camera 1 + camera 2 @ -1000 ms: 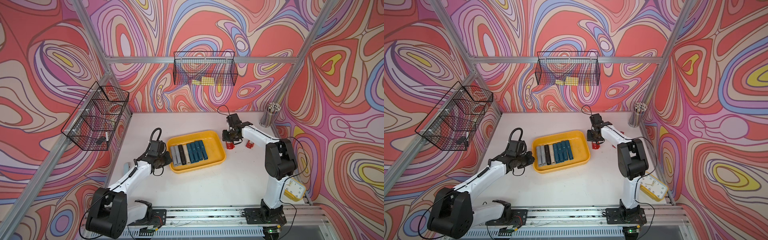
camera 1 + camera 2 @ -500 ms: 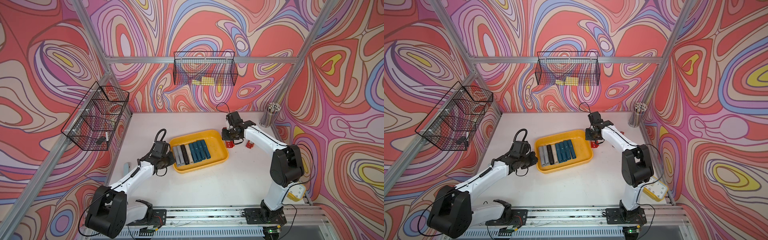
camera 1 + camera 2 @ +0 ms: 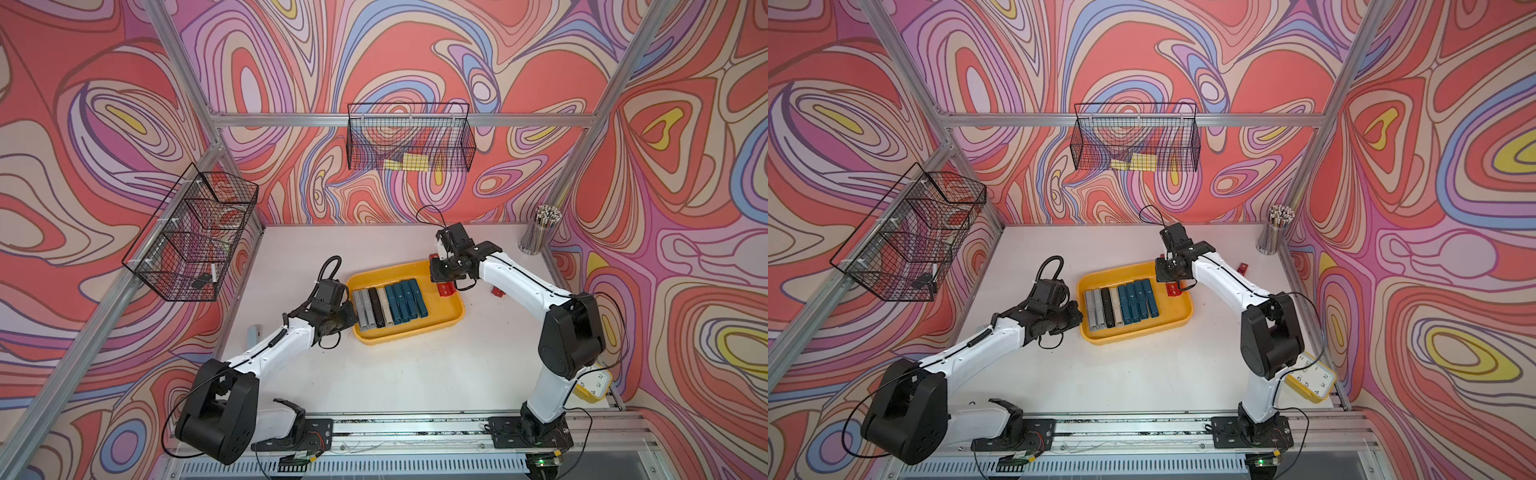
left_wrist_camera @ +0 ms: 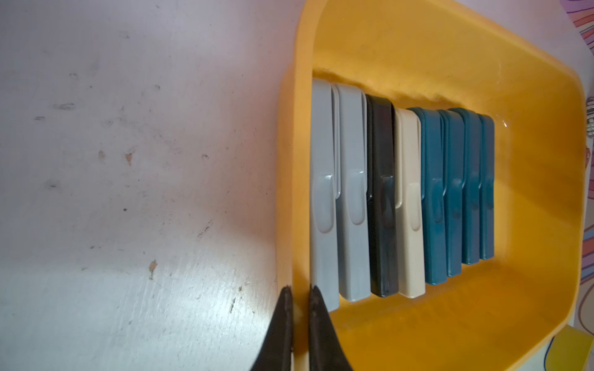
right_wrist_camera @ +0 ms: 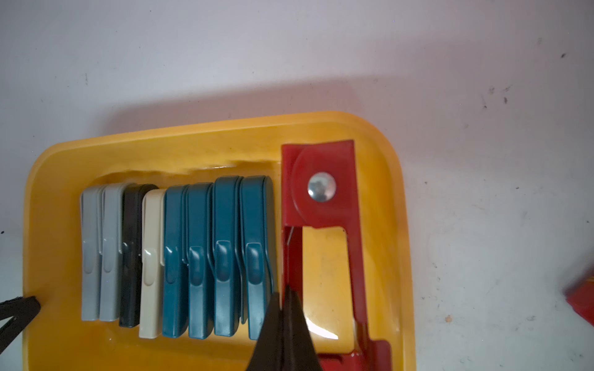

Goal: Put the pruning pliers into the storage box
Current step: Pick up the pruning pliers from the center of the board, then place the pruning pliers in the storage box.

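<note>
The yellow storage box (image 3: 454, 323) (image 3: 1183, 318) lies mid-table. Several pruning pliers (image 3: 390, 305) (image 3: 1121, 305) (image 4: 379, 199) (image 5: 199, 257), grey, black, beige and teal, lie in it side by side. My left gripper (image 3: 353, 318) (image 4: 299, 302) is shut on the box's left rim (image 4: 291, 192), one finger outside and one inside. My right gripper (image 3: 441, 279) (image 5: 284, 298) is shut on one arm of a red pruning plier (image 3: 446, 289) (image 3: 1174, 289) (image 5: 321, 199). That plier sits over the box's right end beside the teal ones. Another red plier (image 3: 497, 291) (image 3: 1241, 267) lies on the table to the right.
Black wire baskets hang on the left wall (image 3: 191, 241) and the back wall (image 3: 409, 143). A cup of white-tipped sticks (image 3: 538, 232) stands at the back right corner. A yellow clock (image 3: 1310, 380) lies at the front right. A small grey object (image 3: 254, 332) lies at the table's left edge.
The storage box has slid a little to the right with my left gripper on its rim. My right gripper has carried the red plier left, from beside the box to over its right end.
</note>
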`<state>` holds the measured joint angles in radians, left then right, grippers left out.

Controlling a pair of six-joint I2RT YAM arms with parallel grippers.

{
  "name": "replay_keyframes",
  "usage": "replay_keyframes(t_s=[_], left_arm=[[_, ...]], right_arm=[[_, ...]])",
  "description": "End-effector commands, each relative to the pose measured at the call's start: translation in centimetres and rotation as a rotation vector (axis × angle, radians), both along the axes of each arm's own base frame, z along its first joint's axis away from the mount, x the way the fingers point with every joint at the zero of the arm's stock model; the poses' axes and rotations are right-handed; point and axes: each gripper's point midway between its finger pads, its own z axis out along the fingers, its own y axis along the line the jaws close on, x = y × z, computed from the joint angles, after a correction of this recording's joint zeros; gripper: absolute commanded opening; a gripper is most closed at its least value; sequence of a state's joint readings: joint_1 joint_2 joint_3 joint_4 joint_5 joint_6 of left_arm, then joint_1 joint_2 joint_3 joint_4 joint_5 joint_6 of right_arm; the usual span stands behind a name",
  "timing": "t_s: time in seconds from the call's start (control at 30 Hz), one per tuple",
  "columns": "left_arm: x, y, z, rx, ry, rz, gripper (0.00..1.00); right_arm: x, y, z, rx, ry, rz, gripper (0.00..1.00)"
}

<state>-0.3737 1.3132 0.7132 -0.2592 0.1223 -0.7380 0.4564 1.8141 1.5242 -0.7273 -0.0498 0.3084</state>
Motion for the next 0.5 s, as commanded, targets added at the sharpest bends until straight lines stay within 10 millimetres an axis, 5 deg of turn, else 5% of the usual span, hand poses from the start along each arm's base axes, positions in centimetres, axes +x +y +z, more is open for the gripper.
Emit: replay_keyframes(t_s=[0.0,0.47], left_arm=[[0.0,-0.7,0.1,-0.005,0.01,-0.019,0.02],[-0.5,-0.2,0.2,0.023,0.01,-0.027,0.03]], right_arm=[[0.7,1.1,-0.3,0.02,-0.006,0.006,0.0],[0.6,2.0,-3.2,0.013,0.036,0.011,0.0]])
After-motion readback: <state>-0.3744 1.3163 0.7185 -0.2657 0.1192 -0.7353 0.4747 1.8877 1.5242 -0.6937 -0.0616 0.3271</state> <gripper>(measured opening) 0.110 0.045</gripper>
